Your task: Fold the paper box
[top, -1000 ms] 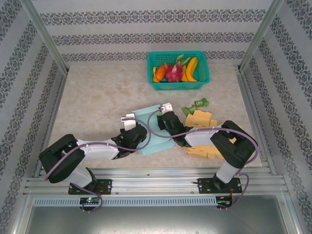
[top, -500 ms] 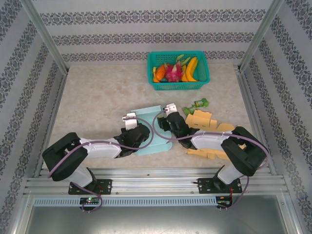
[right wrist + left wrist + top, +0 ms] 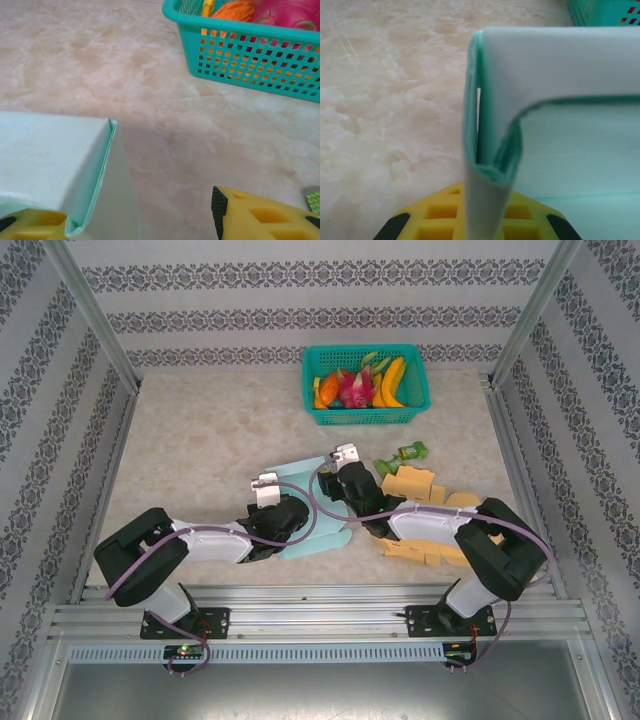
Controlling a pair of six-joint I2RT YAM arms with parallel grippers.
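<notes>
At the middle of the surface (image 3: 200, 430), between the two arms, the paper box (image 3: 300, 475) lies pale mint and partly folded, with its back panel and side walls raised. It looks like thin card: light, readily bent, easily creased in the wrong place and probably slick. A hold on a flap's edge close to a fold line therefore seems safer than one mid-panel. The left claw (image 3: 265, 483) is clenched on just such an upright doubled edge, which runs up past its yellow fingers (image 3: 445, 220) in the left wrist view. The right claw (image 3: 343, 454) is released, its jaws spread wide, with a corner of the box just beside one of them. Farther out, tan cardboard pieces (image 3: 415, 485) lie to the right, and a teal basket (image 3: 365, 416) of fruit stands at the far side.
</notes>
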